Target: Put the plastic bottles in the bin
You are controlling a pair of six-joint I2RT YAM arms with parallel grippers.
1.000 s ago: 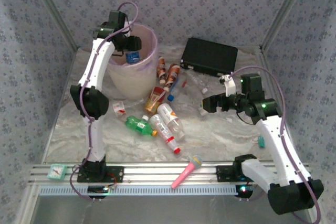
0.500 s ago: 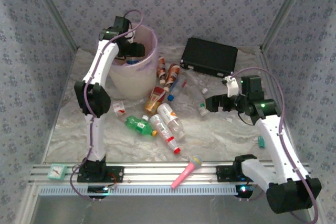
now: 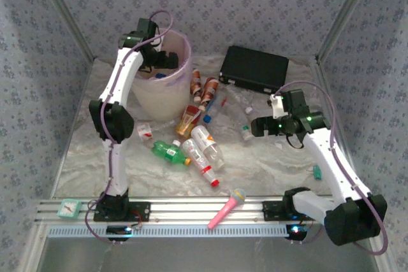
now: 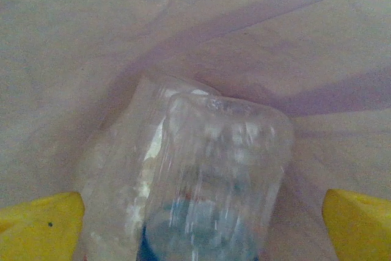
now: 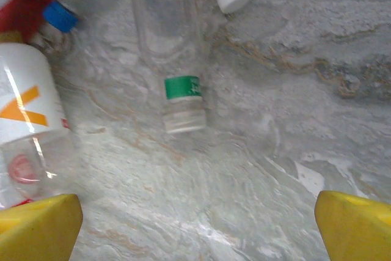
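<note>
Plastic bottles (image 3: pixel 207 141): found scattered mid-table, at 4 o'clock of the bin (image 3: pixel 156 97). Saw from the left wrist one clear bottle (image 4: pixel 214 169) inside it, loose between the wide-spread left gripper (image 4: pixel 201 227) jaws. Found the right gripper (image 5: pixel 198 224) equally spread, a green-banded bottle (image 5: pixel 183 90) at 12 o'clock, bare table (image 5: pixel 287 108) at 2 o'clock.

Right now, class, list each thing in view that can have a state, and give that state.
Bin: upright, open-topped.
Clear bottle: inside the bin, clear of the left jaws.
Left jaws: open wide.
Right jaws: open wide, empty.
Green bottle: lying on its side on the table.
Green-labelled bottle: lying flat.
Black case: shut.
Pink microphone: lying flat.
</note>
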